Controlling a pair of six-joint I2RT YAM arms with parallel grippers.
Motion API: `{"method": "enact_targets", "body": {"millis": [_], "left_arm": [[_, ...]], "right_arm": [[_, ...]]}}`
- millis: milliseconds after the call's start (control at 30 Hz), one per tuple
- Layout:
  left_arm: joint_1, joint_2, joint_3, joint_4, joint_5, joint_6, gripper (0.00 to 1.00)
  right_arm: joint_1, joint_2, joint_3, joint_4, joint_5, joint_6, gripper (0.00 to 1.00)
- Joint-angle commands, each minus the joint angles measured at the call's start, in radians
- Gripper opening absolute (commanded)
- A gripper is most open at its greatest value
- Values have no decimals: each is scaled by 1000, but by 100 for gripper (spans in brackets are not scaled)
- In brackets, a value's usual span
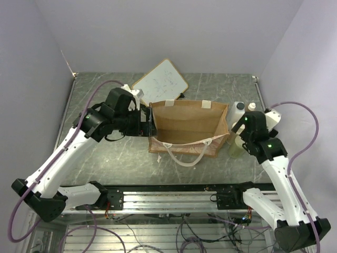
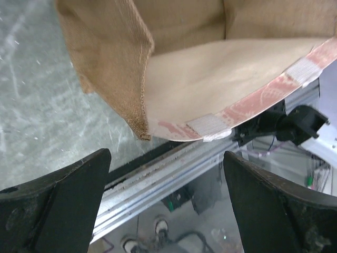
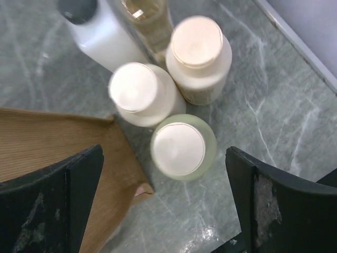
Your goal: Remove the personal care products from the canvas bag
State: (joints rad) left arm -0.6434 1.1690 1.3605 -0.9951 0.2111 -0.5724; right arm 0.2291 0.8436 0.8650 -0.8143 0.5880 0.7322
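The brown canvas bag (image 1: 184,126) sits mid-table with its mouth open; the part of its inside that I see holds nothing. Its cream rope handle (image 1: 181,155) hangs at the near side. My left gripper (image 1: 149,128) is open and empty at the bag's left edge; in the left wrist view (image 2: 166,203) the bag (image 2: 200,68) lies just beyond the fingertips. Five bottles stand right of the bag: a white one with a dark cap (image 3: 102,34), a slim amber one (image 3: 148,16) and three with cream caps (image 3: 179,148) (image 3: 134,87) (image 3: 196,42). My right gripper (image 3: 166,205) hovers open above them.
A white wood-framed board (image 1: 160,80) lies behind the bag, with a small dark thing (image 1: 182,96) at its right edge. The bag's corner (image 3: 63,153) lies under my right gripper's left finger. The table's right edge (image 3: 295,42) runs close to the bottles. A metal rail (image 1: 168,200) runs along the near edge.
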Motion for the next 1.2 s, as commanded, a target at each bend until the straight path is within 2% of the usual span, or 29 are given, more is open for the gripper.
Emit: {"method": "enact_targets", "body": {"millis": [0, 200, 433, 567, 733, 900, 1167], "left_arm": [[-2, -33, 123, -26, -164, 1, 99], [-2, -16, 350, -97, -305, 50, 99], [-2, -34, 520, -83, -401, 120, 99], [-2, -73, 545, -48, -457, 166, 99], [-2, -77, 609, -85, -535, 185, 99], [-2, -109, 578, -84, -580, 175, 99], [-2, -119, 566, -92, -576, 154, 99]], "right_arm": [[-3, -42, 173, -63, -58, -106, 100], [-4, -38, 469, -45, -268, -367, 100], [-4, 56, 803, -163, -296, -485, 100], [-4, 63, 870, -145, -325, -509, 100], [-4, 134, 997, -215, -289, -493, 100], [-4, 135, 981, -214, -285, -521, 100], [-4, 142, 978, -195, -280, -490, 100]]}}
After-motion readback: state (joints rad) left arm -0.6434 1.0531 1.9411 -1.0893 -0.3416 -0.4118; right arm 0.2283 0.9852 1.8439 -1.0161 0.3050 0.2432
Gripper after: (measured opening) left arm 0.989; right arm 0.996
